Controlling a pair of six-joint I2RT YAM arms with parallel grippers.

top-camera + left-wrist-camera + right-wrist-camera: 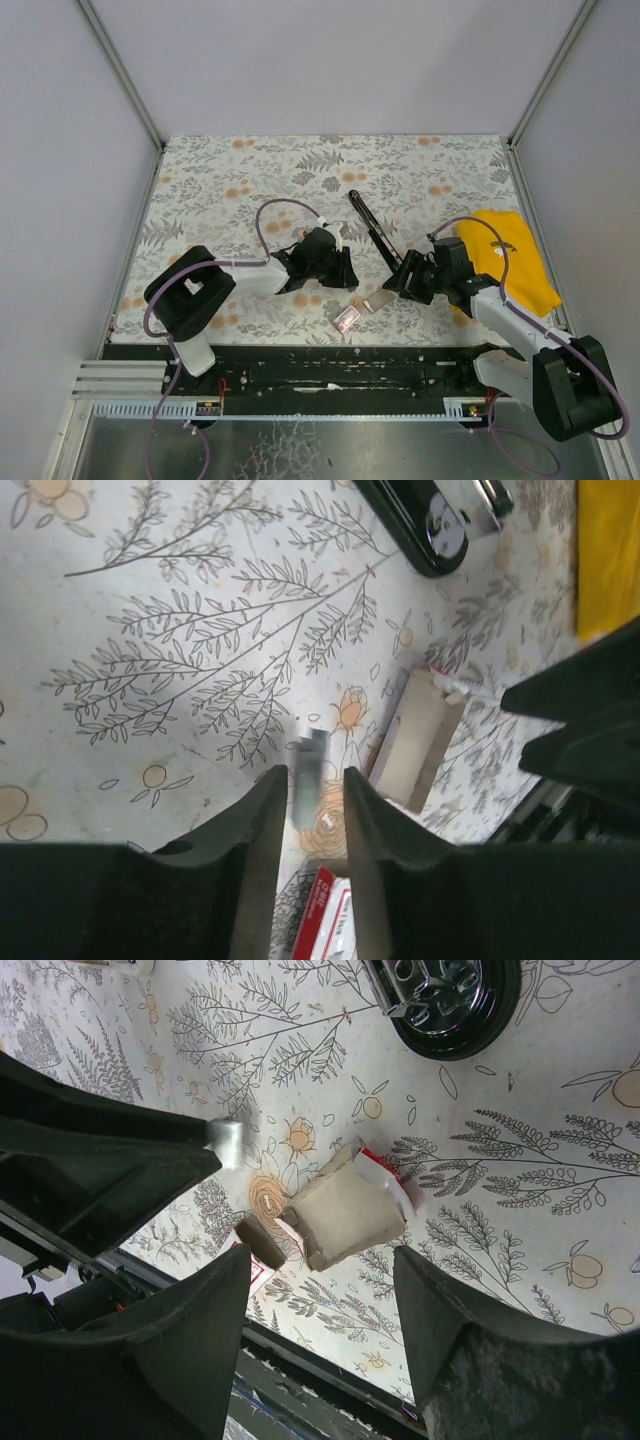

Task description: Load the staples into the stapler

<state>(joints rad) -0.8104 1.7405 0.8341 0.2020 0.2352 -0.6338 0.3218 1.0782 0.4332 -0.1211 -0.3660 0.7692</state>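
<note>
On your table (200, 180), the stapler (372, 232) lies near the middle, running from back left to front right. The cloth (515, 258) lies to its right, by the table's right edge. Before the stapler's near end you have a cardboard piece (378, 302), with a small box (346, 319) just left of it and nearer you. A strip of staples (308, 770) sits just left of the cardboard piece.

The stapler (415, 530) runs off both wrist views' top edge.

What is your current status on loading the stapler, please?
Left gripper nearly closed, staple strip between its jaws, grip unclear. Right gripper open, empty, above the opened staple box. Stapler on the table ahead, untouched. Nothing seen blocking it.
</note>
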